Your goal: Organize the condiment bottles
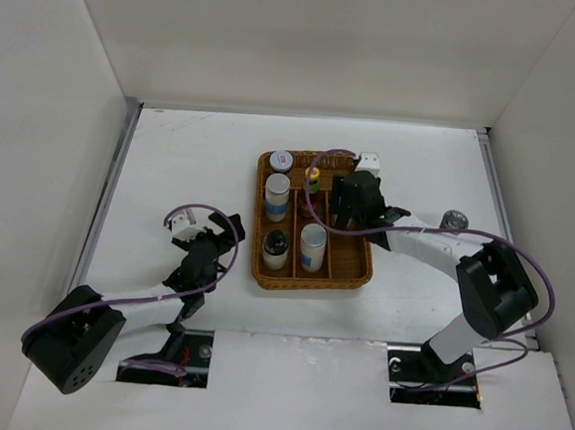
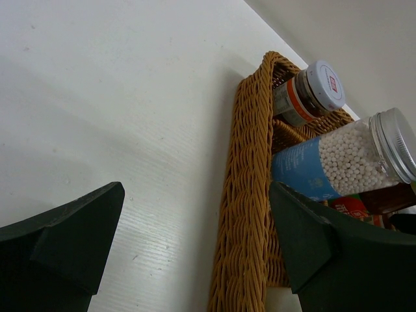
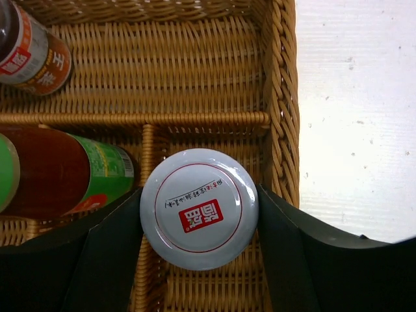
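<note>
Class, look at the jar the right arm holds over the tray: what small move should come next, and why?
Probably lower the white-lidded jar straight down, then release. The right end effector grips its lid from both sides, and the wicker tray compartment beneath it looks unoccupied.

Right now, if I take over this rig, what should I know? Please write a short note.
Left hand: open, empty, over the table left of the wicker tray.
Right hand: shut on a white-lidded jar over the tray's right column.
Done: five bottles are in the tray.
To do: set this jar down, then fetch the grey-topped grinder, on the table right of the tray.
</note>
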### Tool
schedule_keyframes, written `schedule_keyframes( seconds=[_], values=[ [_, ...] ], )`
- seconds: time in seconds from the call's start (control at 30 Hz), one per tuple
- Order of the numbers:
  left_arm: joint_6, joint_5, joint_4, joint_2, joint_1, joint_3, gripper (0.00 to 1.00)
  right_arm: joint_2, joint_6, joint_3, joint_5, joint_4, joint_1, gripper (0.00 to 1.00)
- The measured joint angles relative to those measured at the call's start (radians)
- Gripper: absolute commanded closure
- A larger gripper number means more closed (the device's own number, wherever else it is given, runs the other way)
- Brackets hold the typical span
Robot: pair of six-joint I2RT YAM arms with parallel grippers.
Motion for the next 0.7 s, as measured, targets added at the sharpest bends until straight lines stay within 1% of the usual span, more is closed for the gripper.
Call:
schedule_keyframes(
  seconds=[0.1, 0.13, 0.2, 0.33, 0.43, 0.53, 0.6, 0.7],
  values=[
    [0.000, 0.000, 0.000, 0.000, 0.000, 0.000, 0.04, 0.005, 0.000, -0.001, 0.012, 0.016, 0.003, 0.21],
    [0.000, 0.000, 0.000, 0.000, 0.000, 0.000, 0.04, 0.005, 0.002, -0.001, 0.019, 0.025, 0.003, 0.17],
    [0.000, 0.000, 0.000, 0.000, 0.000, 0.000, 0.04, -0.002, 0.003, 0.000, 0.029, 0.049, 0.003, 0.14],
    [0.000, 0.000, 0.000, 0.000, 0.000, 0.000, 0.04, -0.063, 0.004, -0.003, 0.044, 0.040, 0.001, 0.14],
    [0.000, 0.001, 0.000, 0.000, 0.000, 0.000, 0.04, -0.189, 0.010, -0.041, 0.062, 0.032, -0.022, 0.12],
    [0.000, 0.001, 0.000, -0.002, -0.001, 0.000, 0.04, -0.367, 0.031, -0.124, 0.114, 0.025, -0.106, 0.01],
    [0.000, 0.001, 0.000, -0.002, -0.002, 0.000, 0.04, -0.489, 0.053, -0.187, 0.180, 0.001, -0.191, 0.00],
    [0.000, 0.002, 0.000, -0.005, -0.008, 0.000, 0.04, -0.605, 0.082, -0.244, 0.281, -0.068, -0.300, 0.00]
  ],
)
